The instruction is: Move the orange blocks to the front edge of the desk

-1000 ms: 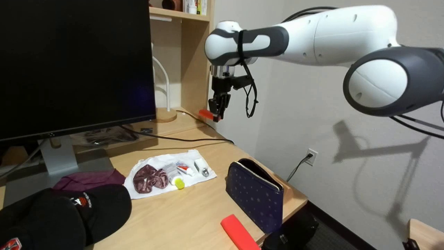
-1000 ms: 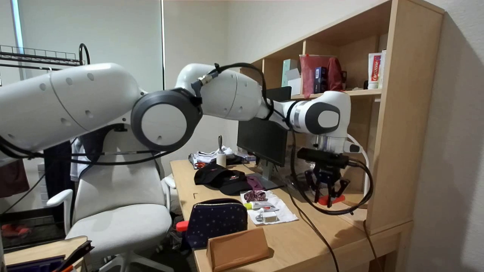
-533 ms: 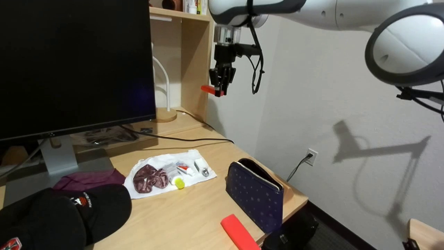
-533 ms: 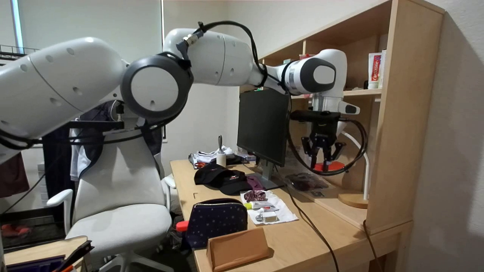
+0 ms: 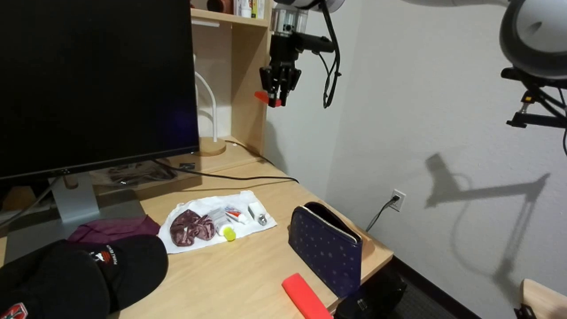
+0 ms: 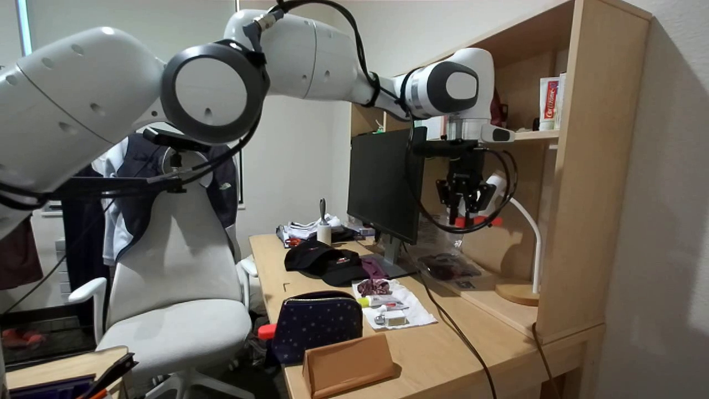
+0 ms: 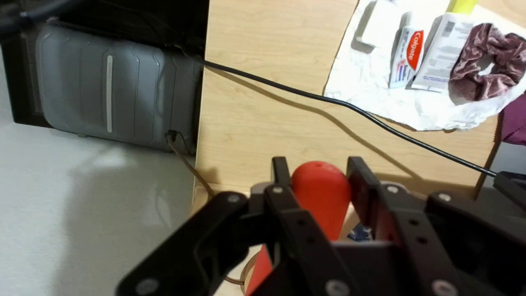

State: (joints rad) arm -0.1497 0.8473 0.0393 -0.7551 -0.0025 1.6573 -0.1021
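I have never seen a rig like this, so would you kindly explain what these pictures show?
The machine is a single robot arm, white with dark grey joints, ending in a black two-fingered end effector. Two pictures come from cameras standing outside the robot in different places; the remaining one comes from a camera on its wrist, looking down at the work.

On the wooden desk stand a large monitor and a dark blue pouch; there also lie black caps and a white sheet bearing a scrunchie and tubes. A loose orange block lies beside the pouch, near the desk's edge, while a held orange block is clamped in the end effector, up in the air.
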